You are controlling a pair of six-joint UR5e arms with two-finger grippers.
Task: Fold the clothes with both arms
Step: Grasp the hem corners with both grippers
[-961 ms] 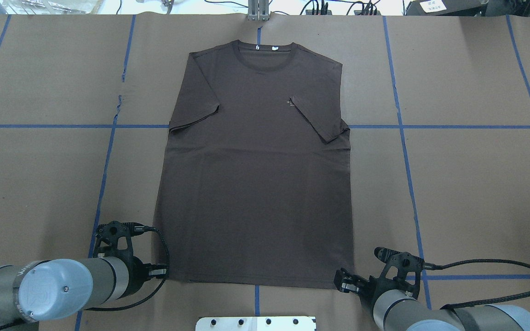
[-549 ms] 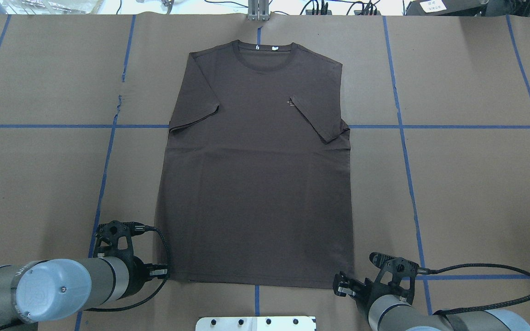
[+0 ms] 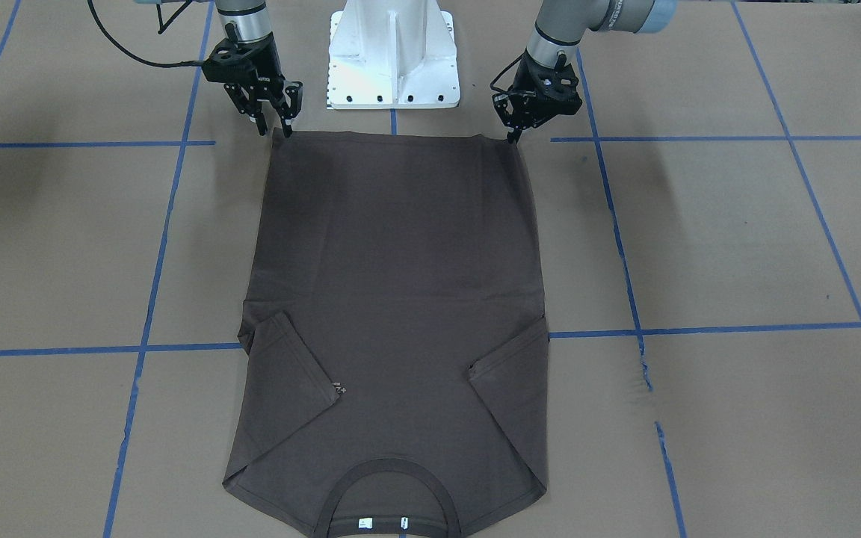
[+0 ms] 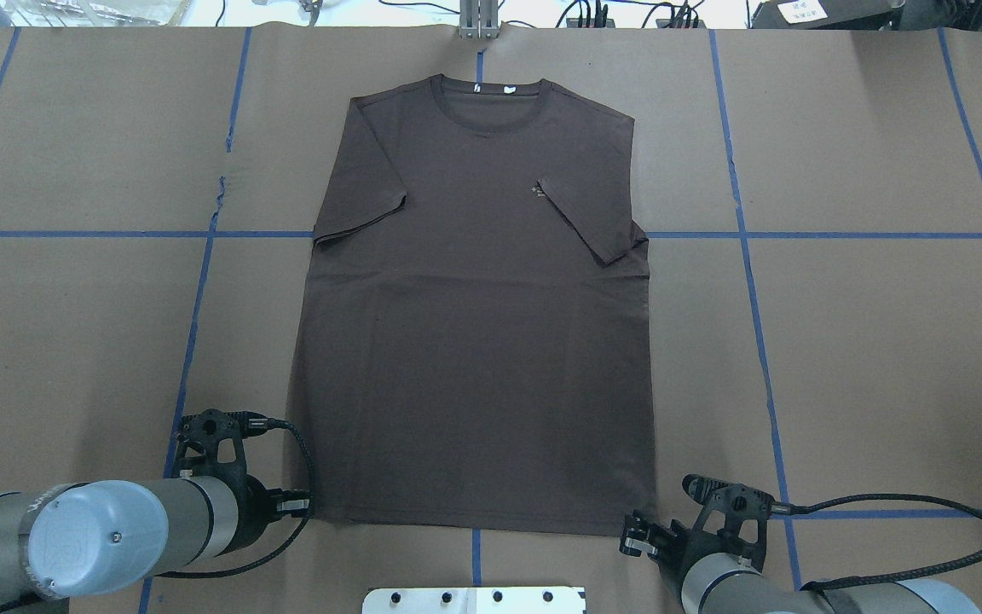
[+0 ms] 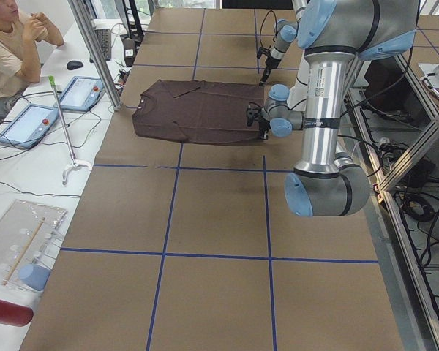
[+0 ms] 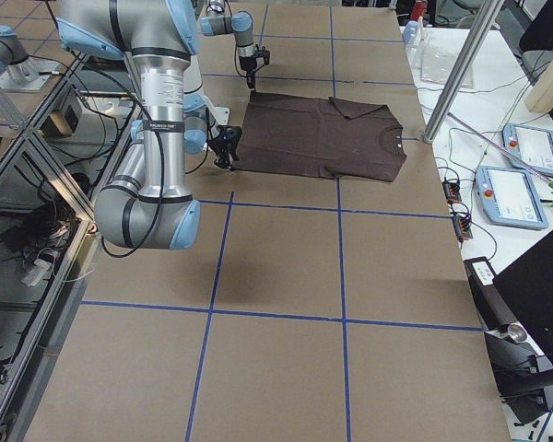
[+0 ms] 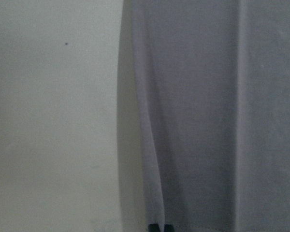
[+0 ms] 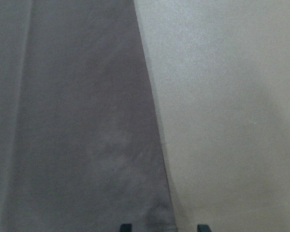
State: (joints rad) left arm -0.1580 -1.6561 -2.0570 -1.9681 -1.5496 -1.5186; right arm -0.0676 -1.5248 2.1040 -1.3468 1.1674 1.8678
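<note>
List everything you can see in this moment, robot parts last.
T-shirt: one, dark brown, flat mid-table, sleeves folded in, collar away from the robot.
Table: one, brown cover, blue tape grid.
Base: one, white, between the arms.
Person: one, beige top, seated beside the table.
Tablets: two, blue-edged, on the white side bench.
Arms: two, silver-grey, blue caps.
Left hand: black, closed on one hem corner.
Right hand: black, open at the other hem corner.
</note>
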